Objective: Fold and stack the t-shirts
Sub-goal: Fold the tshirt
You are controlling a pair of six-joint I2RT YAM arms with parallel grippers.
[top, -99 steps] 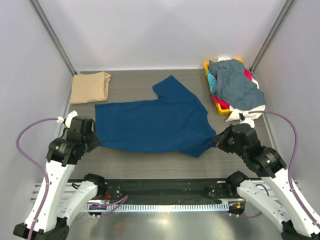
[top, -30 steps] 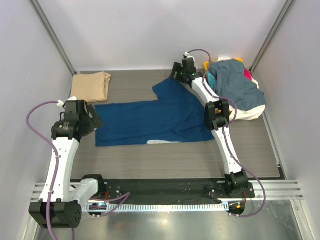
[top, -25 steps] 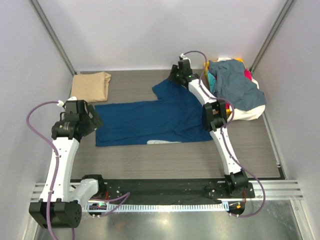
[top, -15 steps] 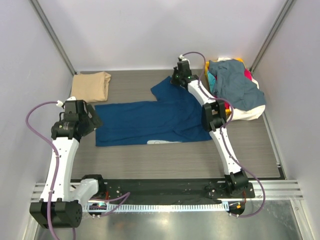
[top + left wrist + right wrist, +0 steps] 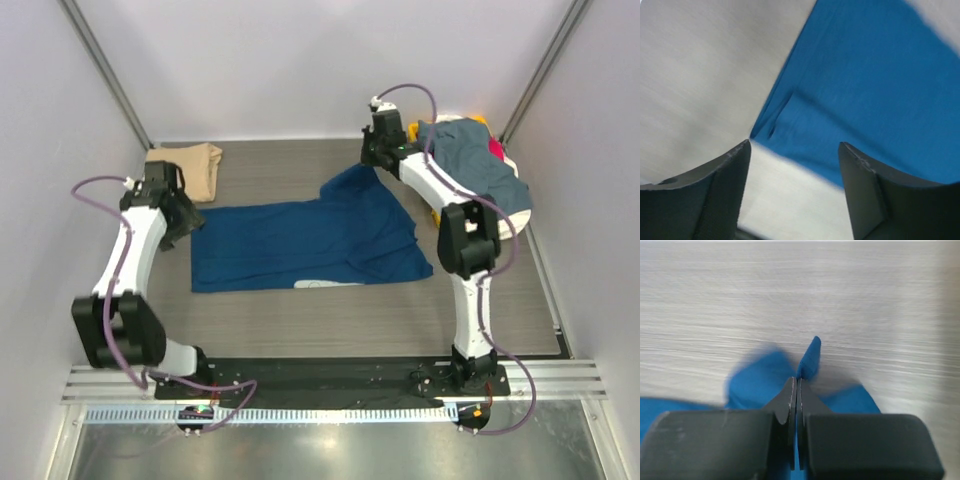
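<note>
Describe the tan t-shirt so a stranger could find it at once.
On the table, go to the far-left corner. The tan t-shirt lies there, beyond the spread blue t-shirt. It alone is folded into a compact block; the others are crumpled in the heap far right.

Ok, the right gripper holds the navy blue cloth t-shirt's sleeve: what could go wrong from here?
The right gripper pinches only a thin fold of the navy blue cloth t-shirt, which may slip out. The left gripper stands open at the shirt's corner; a one-sided pull could drag and bunch it.
</note>
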